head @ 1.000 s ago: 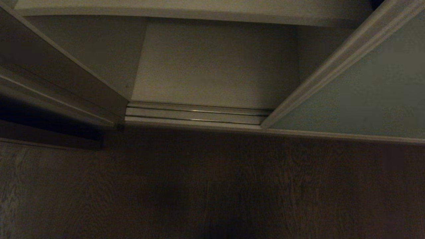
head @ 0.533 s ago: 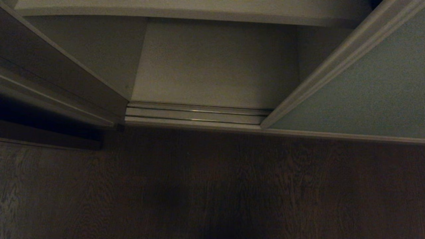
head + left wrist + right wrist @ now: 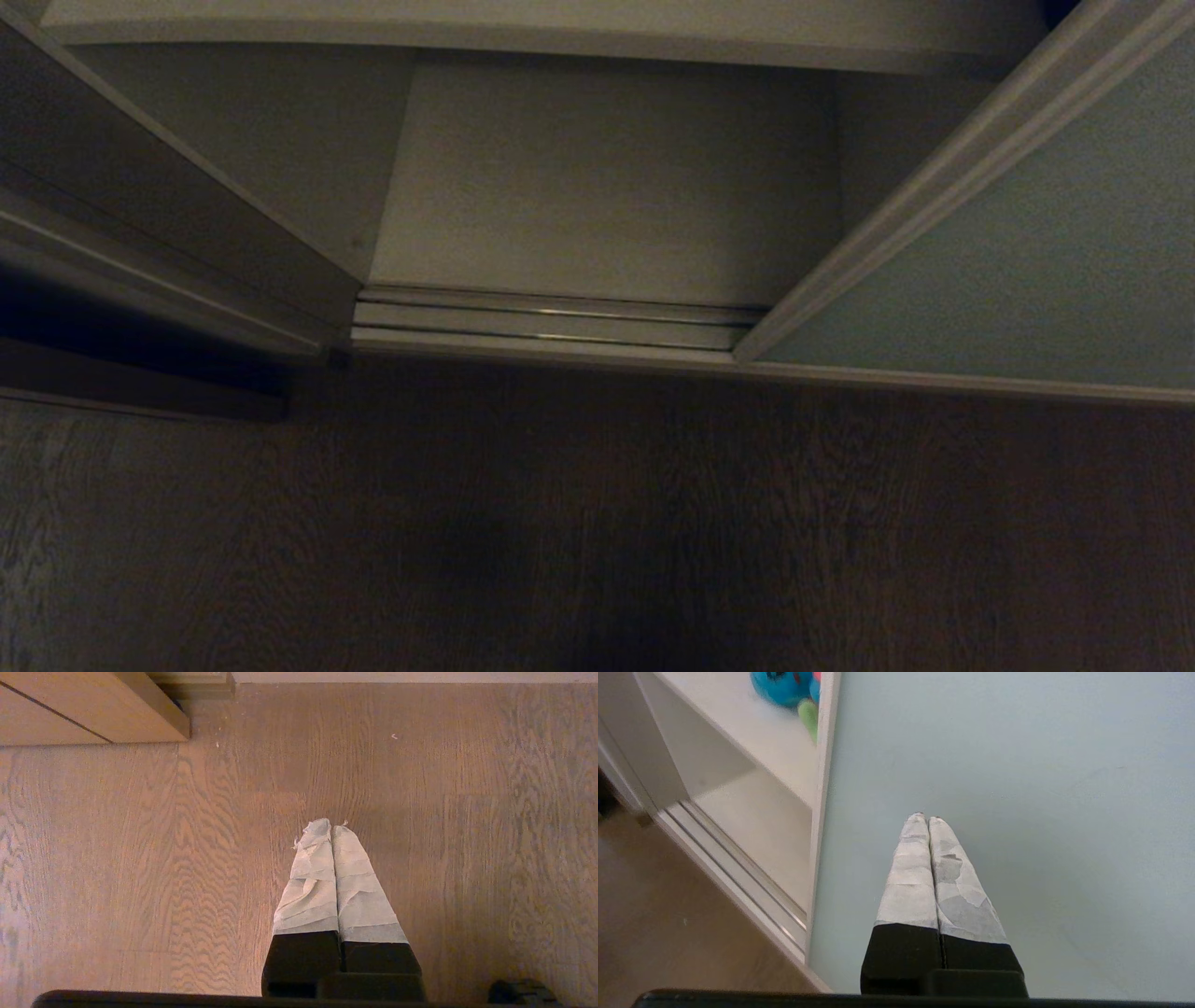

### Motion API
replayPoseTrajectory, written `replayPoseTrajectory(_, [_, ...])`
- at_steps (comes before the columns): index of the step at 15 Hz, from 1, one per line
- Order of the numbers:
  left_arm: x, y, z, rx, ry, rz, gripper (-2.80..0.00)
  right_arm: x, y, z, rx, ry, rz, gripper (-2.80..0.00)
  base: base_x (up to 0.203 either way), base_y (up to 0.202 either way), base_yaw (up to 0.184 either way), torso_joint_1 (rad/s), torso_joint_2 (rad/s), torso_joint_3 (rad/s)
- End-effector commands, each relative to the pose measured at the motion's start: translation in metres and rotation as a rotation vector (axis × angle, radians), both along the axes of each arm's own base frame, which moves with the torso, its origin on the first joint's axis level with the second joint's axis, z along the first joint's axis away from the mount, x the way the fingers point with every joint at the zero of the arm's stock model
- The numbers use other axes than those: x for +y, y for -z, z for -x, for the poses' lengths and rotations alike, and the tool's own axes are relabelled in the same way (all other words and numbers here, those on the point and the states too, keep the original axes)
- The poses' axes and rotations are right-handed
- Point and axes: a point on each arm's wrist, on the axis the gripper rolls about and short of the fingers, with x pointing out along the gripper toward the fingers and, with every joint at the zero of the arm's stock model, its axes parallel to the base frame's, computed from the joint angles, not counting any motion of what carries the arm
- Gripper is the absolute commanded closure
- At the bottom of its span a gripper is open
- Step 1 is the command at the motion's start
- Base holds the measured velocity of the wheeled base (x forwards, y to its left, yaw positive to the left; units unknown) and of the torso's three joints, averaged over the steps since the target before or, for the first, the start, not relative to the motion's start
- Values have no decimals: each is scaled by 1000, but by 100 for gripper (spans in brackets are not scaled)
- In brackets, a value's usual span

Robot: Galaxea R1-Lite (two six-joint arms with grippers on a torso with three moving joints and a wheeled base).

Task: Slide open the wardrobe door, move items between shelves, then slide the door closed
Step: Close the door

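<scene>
In the head view, a dark wood-grain floor [image 3: 597, 541] is seen across the lower half, and the wardrobe is met along a double silvery floor rail [image 3: 551, 322]. Beyond the rail the white bottom board [image 3: 607, 187] of the opening is shown bare, flanked by a white side wall [image 3: 261, 149] and roofed by the front edge of a shelf [image 3: 523, 33]. The sliding wardrobe door [image 3: 1027, 261], pale grey-green within a slim light frame, is stood on the right, leaving the opening uncovered; neither arm is shown here. In the left wrist view, the left gripper [image 3: 331, 828] is held over the same floor, its taped fingers pressed together on nothing, with a light wooden panel [image 3: 93, 709] at one corner. In the right wrist view, the right gripper [image 3: 925, 819] is pointed at the door panel [image 3: 1017, 765], its taped fingers closed flat against each other and empty. Beside the door's frame edge, the shelves [image 3: 756, 728] are visible, and on the upper board a teal-blue soft toy [image 3: 782, 686] is lain with a green toy [image 3: 809, 716] just beside it, near the frame.
</scene>
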Motion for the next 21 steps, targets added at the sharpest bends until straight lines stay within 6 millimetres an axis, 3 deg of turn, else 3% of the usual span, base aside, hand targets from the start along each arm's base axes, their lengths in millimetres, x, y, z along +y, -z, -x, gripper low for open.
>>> replayPoseTrajectory(1, [0,0,0,1,0,-1,0,-3,-8,-17,-25,-31,5,0,0,0,0,0,0,0])
replayPoseTrajectory(7, [0,0,0,1,0,0,0,-7,-11,-38,-103,-42,88,0,0,0,0,0,0,0])
replayPoseTrajectory(10, [0,0,0,1,0,0,0,-8,-10,-31,-107,-77,83,0,0,0,0,0,0,0])
replayPoseTrajectory(13, [0,0,0,1,0,0,0,-8,4,-7,-43,-92,87,0,0,0,0,0,0,0])
replayPoseTrajectory(15, [0,0,0,1,0,0,0,-11,4,-5,-41,-134,80,0,0,0,0,0,0,0])
replayPoseTrajectory(18, [0,0,0,1,0,0,0,-13,2,-14,-62,-131,111,0,0,0,0,0,0,0])
replayPoseTrajectory(21, [0,0,0,1,0,0,0,-10,-2,-37,-74,-128,157,0,0,0,0,0,0,0])
